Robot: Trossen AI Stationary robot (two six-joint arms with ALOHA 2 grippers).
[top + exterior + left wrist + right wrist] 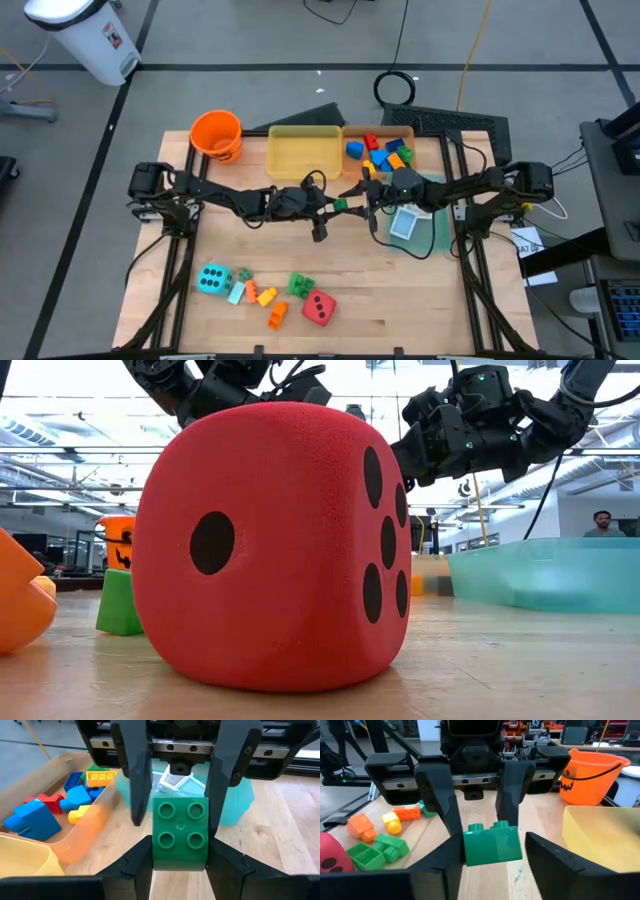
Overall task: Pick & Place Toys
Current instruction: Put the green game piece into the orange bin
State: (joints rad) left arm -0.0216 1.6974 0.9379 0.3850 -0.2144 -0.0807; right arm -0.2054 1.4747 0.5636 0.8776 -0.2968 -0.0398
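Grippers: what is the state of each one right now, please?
Left gripper: closed on the green plastic building brick.
Right gripper: open, its fingers on either side of that brick.

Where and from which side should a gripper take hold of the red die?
Probably best: come straight down from above and close on two opposite side faces of the red die. It is a cube resting flat on the table, top clear; pick the pair of faces away from the green bricks close beside it.
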